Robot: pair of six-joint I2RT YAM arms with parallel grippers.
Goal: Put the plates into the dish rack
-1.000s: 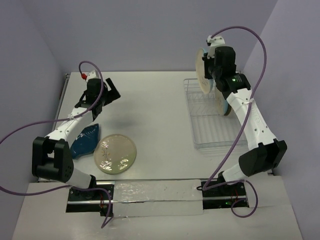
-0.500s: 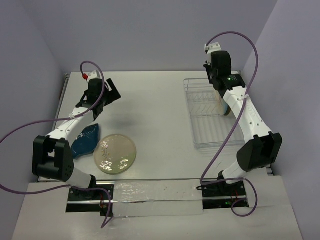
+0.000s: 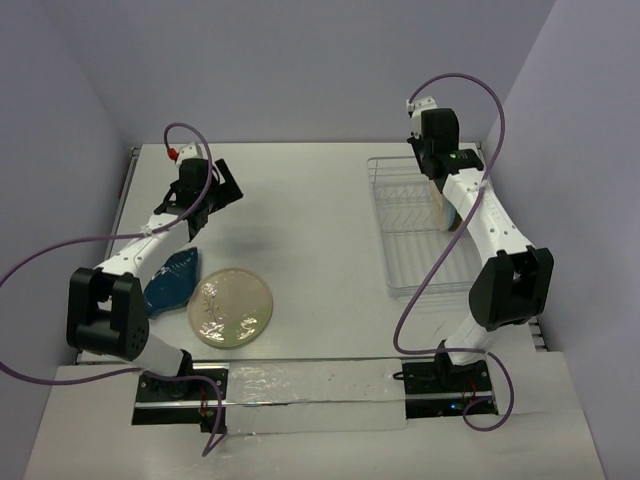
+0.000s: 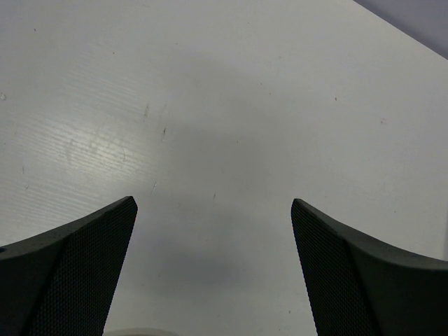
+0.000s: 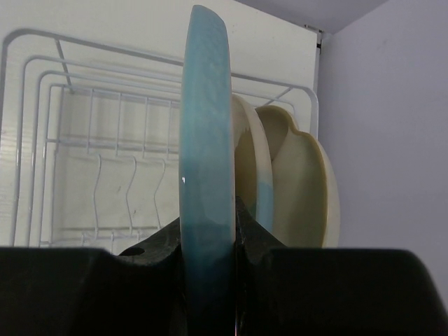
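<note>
Five plates were counted in all, with one rack and two grippers. Two of the plates were seen lying flat on the white table (image 3: 320, 200) near the left arm. One was a dark blue plate (image 3: 170, 282), partly covered by that arm. Just beside it, nearer the table's middle, was a pale green round plate with a floral pattern (image 3: 230, 307); whether their rims touched could not be told. The other three plates were found at the rectangular white wire dish rack (image 5: 98, 140), which was set with its clear tray base on the right side of the table. Of these three, a light-blue-rimmed round plate (image 5: 206, 140) was held upright and edge-on. It was pinched low down between the fingers of the right gripper (image 5: 208, 231), which were pressed against both of its faces. Its bottom edge was hidden by the gripper, so whether it was seated between the prongs could not be told. Just to its right in the wrist view, two more plates were stood on edge along the rack's right side. The nearer was a cream round plate with a light blue patch (image 5: 253, 164), and behind it was a cream plate with a wavy rim. The left gripper (image 4: 213, 203) was held above the far left part of the table, its fingers spread wide over the plain surface.
</note>
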